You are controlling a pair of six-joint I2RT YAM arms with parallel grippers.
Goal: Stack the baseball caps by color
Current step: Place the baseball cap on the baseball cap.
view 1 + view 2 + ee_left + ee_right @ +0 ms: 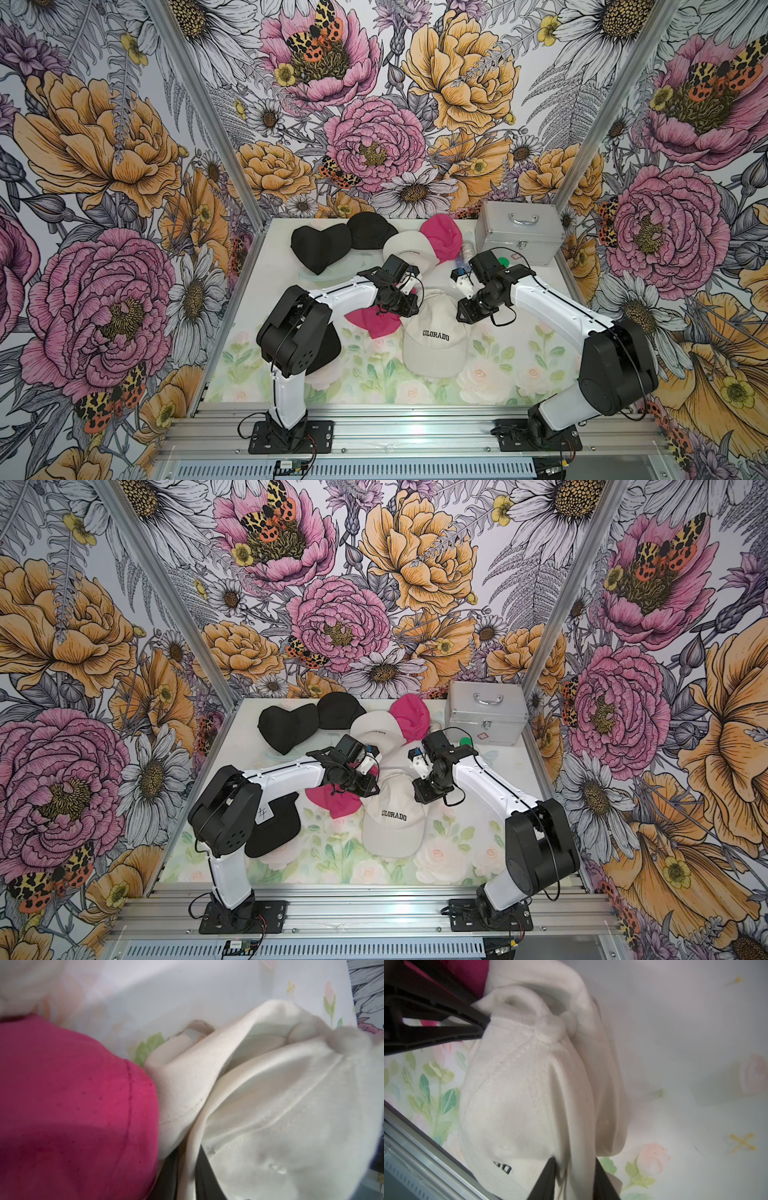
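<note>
A cream cap lettered COLORADO (434, 336) (392, 820) lies mid-table, nested over a second cream cap (608, 1084). My left gripper (411, 307) (188, 1178) is at its back left rim, and my right gripper (462, 313) (575, 1180) at its back right rim. Both stand slightly open with a fold of cream fabric loose between the fingers. A hot pink cap (370, 324) (72, 1105) lies beside the left gripper. At the back sit two black caps (320, 245) (370, 230), another cream cap (405, 249) and another pink cap (442, 237). A third black cap (274, 829) lies under the left arm.
A silver metal case (519, 237) with a handle stands at the back right corner. A small green-lidded bottle (503, 262) sits just in front of it, behind my right wrist. Flowered walls close in both sides and the back; a metal rail (415, 419) runs along the front.
</note>
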